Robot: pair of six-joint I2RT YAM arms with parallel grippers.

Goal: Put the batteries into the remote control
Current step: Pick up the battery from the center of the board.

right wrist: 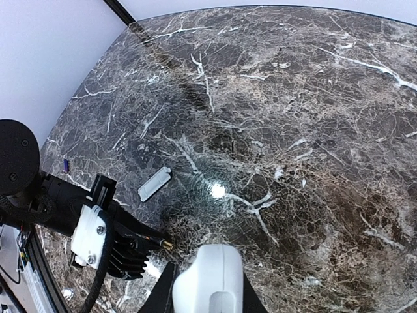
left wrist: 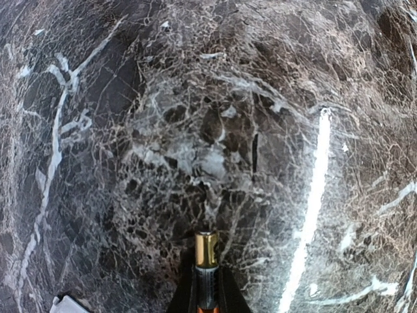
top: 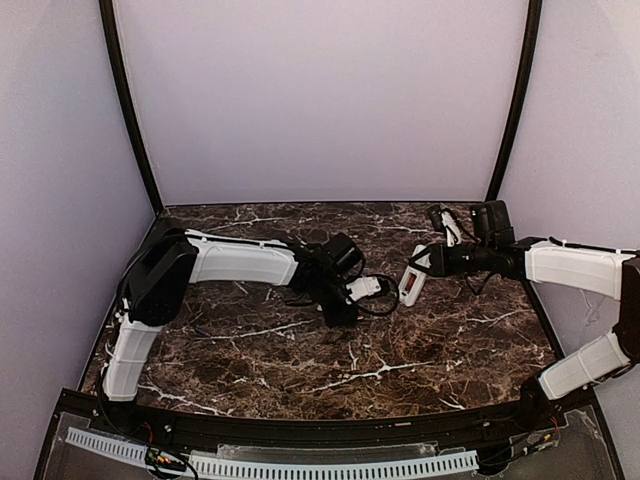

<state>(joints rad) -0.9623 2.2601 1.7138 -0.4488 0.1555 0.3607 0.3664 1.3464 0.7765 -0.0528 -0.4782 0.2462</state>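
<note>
Marble counter [left wrist: 98, 130] below, the left claw [left wrist: 206, 290] pinching a battery [left wrist: 206, 254] should line it up, poles matched, with the remote [right wrist: 210, 274] clamped tight in the right claw [right wrist: 208, 298].

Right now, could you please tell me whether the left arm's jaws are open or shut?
Shut on a battery: its gold-capped end protrudes from between them in the left wrist view.
</note>
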